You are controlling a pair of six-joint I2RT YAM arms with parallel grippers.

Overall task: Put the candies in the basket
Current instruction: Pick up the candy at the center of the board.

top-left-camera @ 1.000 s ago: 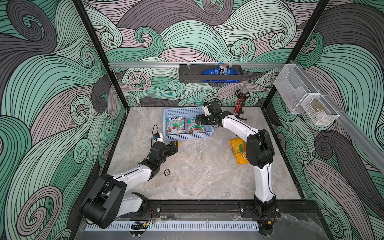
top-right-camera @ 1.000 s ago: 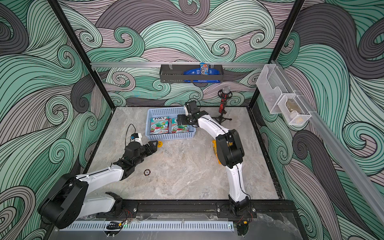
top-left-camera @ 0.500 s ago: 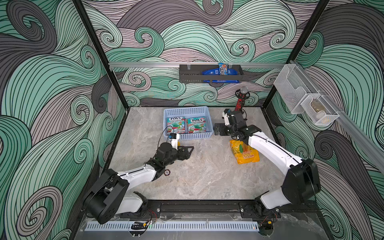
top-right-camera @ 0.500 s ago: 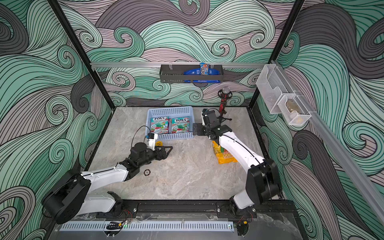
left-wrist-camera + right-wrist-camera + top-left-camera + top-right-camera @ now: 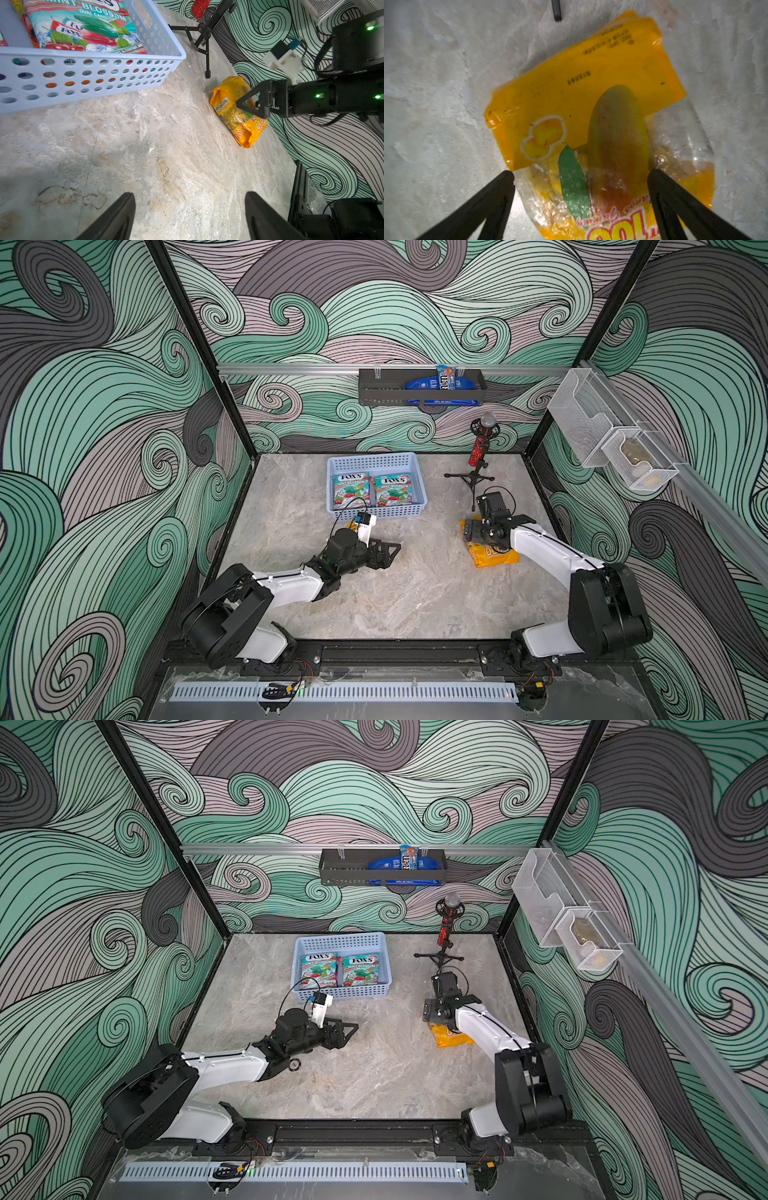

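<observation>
The light blue basket [image 5: 376,512] stands at the back middle of the table, with two teal FOX'S candies bags [image 5: 351,490] [image 5: 392,488] lying side by side on top inside it. Orange shows through its side holes [image 5: 69,83]. A yellow candy bag [image 5: 494,559] lies on the table to the right. My right gripper [image 5: 581,171] hangs open just over this bag, one finger on each side of its clear part. My left gripper [image 5: 390,556] is open over bare table in front of the basket, with nothing between its fingers [image 5: 124,207].
A red microphone on a black tripod [image 5: 478,448] stands right behind the yellow bag. A dark shelf tray [image 5: 386,391] with blue snack packets hangs on the back wall, and clear mesh bins [image 5: 615,443] on the right wall. A small ring [image 5: 294,1064] lies under the left forearm.
My right arm has swung from the basket to above the yellow bag and come down over it. My left gripper has moved right, away from the basket's corner, and opened a little wider.
</observation>
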